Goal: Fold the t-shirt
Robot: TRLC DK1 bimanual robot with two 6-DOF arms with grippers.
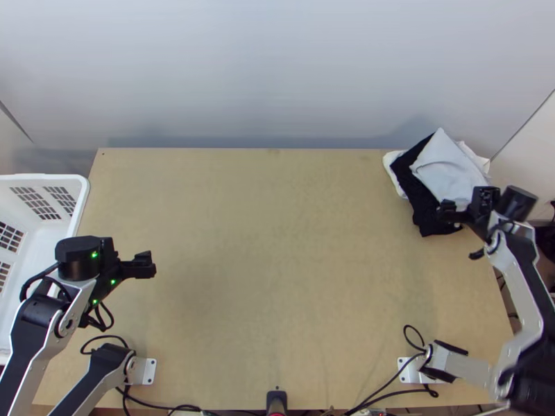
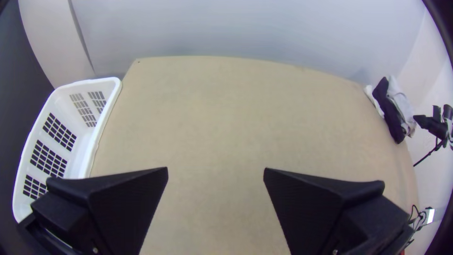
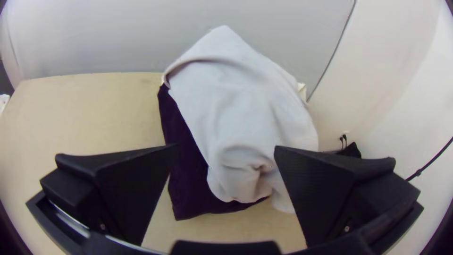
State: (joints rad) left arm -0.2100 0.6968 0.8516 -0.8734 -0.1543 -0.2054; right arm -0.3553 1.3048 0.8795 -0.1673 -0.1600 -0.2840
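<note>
A light grey cloth (image 1: 444, 165) lies loosely bunched on a dark folded cloth (image 1: 416, 197) at the table's far right corner, with whitish cloth beneath. My right gripper (image 1: 458, 213) is over the near edge of this pile. In the right wrist view my right gripper (image 3: 226, 156) stands open, the grey cloth (image 3: 231, 104) and dark cloth (image 3: 188, 189) showing between and beyond its fingers. My left gripper (image 1: 144, 265) is above the table's left part, far from the pile; in the left wrist view that gripper (image 2: 216, 174) is open with nothing between its fingers.
A white slotted basket (image 1: 80, 201) stands at the left edge, close to the left arm. Bare wooden table (image 1: 277, 263) spreads between the arms. Black cables (image 1: 388, 381) run along the near edge, by the arm bases. A light wall (image 1: 277, 76) rises behind the table.
</note>
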